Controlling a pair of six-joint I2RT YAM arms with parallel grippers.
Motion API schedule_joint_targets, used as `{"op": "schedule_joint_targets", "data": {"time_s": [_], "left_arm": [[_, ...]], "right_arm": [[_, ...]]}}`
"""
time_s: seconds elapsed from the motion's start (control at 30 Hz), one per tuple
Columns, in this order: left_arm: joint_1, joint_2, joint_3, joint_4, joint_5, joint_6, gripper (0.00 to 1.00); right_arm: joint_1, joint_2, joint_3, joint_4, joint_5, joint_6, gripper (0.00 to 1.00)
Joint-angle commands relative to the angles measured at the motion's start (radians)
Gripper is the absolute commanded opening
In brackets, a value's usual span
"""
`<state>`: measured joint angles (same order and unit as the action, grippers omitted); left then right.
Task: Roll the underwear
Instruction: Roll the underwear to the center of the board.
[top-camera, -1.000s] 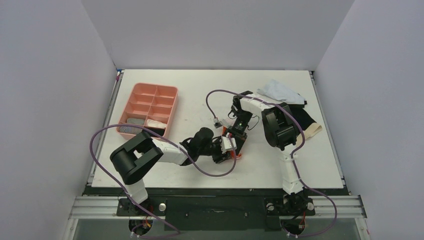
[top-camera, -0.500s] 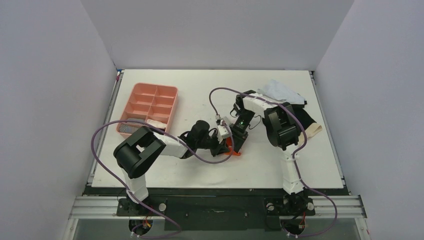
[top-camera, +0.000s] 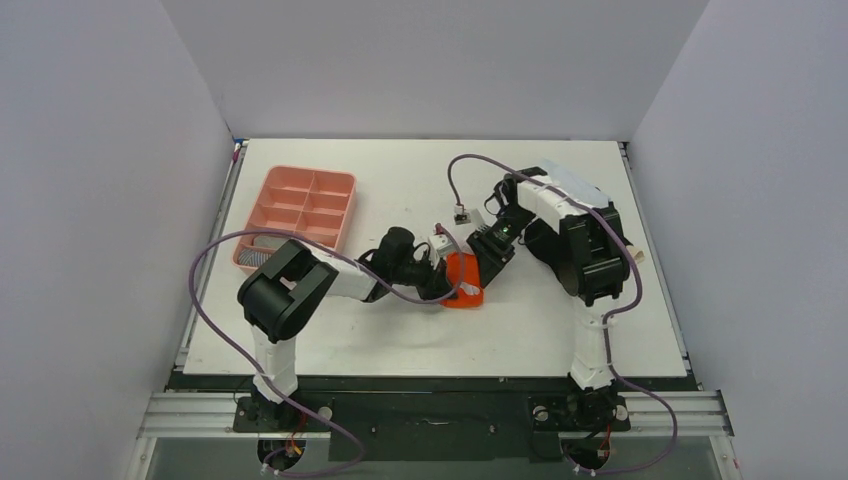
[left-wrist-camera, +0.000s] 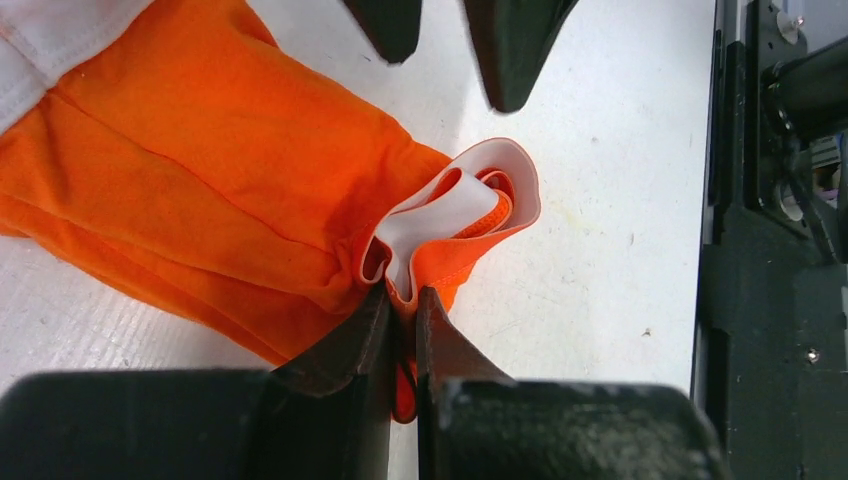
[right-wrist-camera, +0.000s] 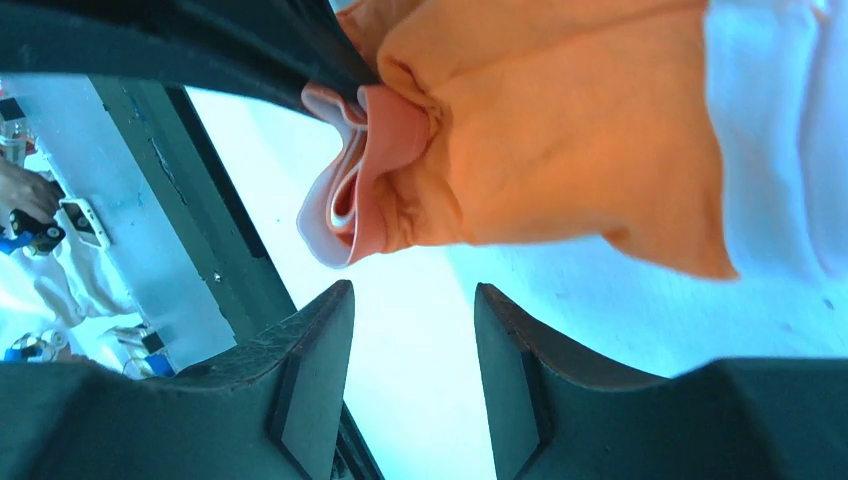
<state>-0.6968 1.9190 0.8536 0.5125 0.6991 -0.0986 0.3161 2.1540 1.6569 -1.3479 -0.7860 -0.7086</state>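
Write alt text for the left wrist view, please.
The left claw is shut on a bunched edge of the orange underwear, with white trim looping out just above the grip. The right claw sits open beyond the cloth, holding nothing, over the white table.

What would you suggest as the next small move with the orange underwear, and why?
Probably move the right gripper to a free edge for spreading: the left gripper pinches the orange underwear at its bunched hem; the right stands open, off cloth.
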Motion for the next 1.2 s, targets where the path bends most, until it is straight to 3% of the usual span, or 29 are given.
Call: {"op": "schedule_joint_targets", "data": {"time_s": [0.0, 0.17, 0.4, 0.63, 0.83, 1.17], "left_arm": [[0.027, 0.070, 0.048, -0.119, 0.000, -0.040, 0.00], [0.047, 0.121, 0.147, -0.227, 0.028, -0.080, 0.00], [0.068, 0.227, 0.317, -0.411, 0.101, -0.126, 0.00], [0.081, 0.363, 0.475, -0.644, 0.183, -0.188, 0.00], [0.094, 0.461, 0.602, -0.804, 0.239, -0.238, 0.00], [0.106, 0.527, 0.713, -0.945, 0.263, -0.258, 0.00]], "right_arm": [[-0.042, -0.126, -0.046, 0.037, -0.010, 0.008, 0.45], [-0.072, -0.269, -0.170, 0.154, 0.020, 0.079, 0.46], [-0.032, -0.552, -0.458, 0.518, 0.172, 0.234, 0.46], [0.217, -0.796, -0.701, 0.834, 0.501, 0.287, 0.47], [0.380, -0.814, -0.761, 0.929, 0.767, 0.200, 0.48], [0.486, -0.696, -0.783, 0.989, 0.908, 0.086, 0.49]]}}
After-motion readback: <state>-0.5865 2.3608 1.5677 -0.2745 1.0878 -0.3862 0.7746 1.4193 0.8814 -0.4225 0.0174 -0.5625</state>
